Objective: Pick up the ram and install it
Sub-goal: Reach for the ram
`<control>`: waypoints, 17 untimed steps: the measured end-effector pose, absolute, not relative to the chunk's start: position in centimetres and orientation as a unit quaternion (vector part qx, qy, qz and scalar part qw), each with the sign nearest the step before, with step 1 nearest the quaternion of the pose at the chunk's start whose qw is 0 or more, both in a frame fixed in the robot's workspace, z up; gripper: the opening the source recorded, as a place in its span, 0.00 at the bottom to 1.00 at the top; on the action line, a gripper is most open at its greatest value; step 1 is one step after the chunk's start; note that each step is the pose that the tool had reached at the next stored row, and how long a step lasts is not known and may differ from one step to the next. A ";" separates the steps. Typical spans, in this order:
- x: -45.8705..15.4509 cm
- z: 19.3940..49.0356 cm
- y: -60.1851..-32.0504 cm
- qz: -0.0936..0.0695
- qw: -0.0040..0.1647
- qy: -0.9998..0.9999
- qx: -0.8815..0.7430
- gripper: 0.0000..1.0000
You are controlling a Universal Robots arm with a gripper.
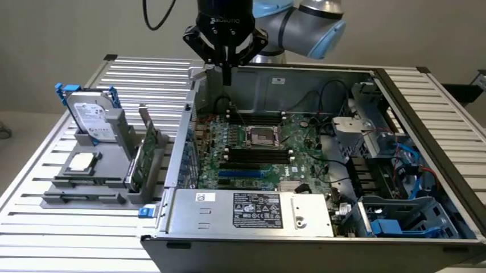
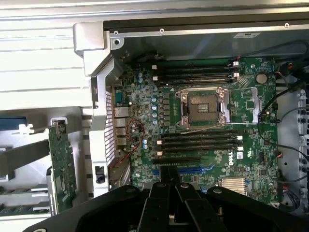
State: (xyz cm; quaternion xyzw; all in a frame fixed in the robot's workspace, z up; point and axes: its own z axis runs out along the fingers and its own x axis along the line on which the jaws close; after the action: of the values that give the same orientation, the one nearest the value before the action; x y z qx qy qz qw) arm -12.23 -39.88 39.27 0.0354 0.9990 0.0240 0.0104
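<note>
My gripper (image 1: pixel 226 78) hangs shut, with nothing between its fingers, above the far left corner of the open computer case (image 1: pixel 251 219). In the wrist view its black fingers (image 2: pixel 169 180) meet over the near edge of the motherboard (image 2: pixel 203 125). Black memory slots (image 2: pixel 200 142) lie below and ahead of it beside the CPU socket (image 2: pixel 203 107). A thin green strip that looks like the ram (image 2: pixel 21 209) sits in the grey rack (image 1: pixel 83 199) outside the case, well off to the exterior view's left of the gripper.
The rack also holds a hard drive (image 1: pixel 90 116), a CPU chip (image 1: pixel 82 162) and a tall green expansion card (image 1: pixel 148 153). Case walls, cables (image 1: pixel 334 96) and a drive cage (image 1: pixel 402 219) crowd the exterior view's right. The slatted table (image 1: pixel 45 239) surrounds everything.
</note>
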 end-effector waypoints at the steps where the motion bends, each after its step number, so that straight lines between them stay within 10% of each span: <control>1: -12.6 39.3 -39.9 0.024 0.010 0.999 0.035 0.11; 17: -19.9 38.4 -39.9 0.023 0.008 0.999 0.035 0.11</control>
State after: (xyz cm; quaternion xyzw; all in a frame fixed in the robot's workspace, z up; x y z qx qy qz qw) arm -19.87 -39.88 38.38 0.0354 0.9991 0.0225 0.0080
